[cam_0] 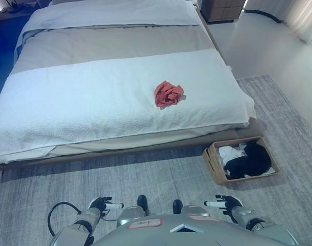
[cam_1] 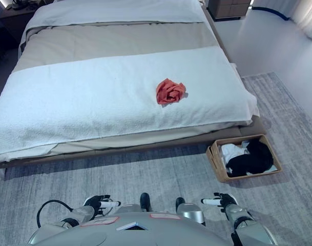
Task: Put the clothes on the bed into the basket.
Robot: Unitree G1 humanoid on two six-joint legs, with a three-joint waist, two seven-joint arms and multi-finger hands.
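Observation:
A crumpled red-orange garment point(cam_0: 168, 94) lies on the white blanket of the bed point(cam_0: 68, 107), right of the middle. A brown basket point(cam_0: 213, 161) stands on the rug by the bed's near right corner, holding black and white clothes point(cam_0: 248, 160). My left hand point(cam_0: 102, 204) and right hand point(cam_0: 223, 203) hang low at the bottom of the view, far from the bed, both with relaxed fingers and empty.
A grey rug point(cam_0: 145, 179) covers the floor between me and the bed. Bare pale floor point(cam_0: 268, 46) runs along the bed's right side. A dark nightstand point(cam_0: 222, 9) stands at the far right by the bed's head.

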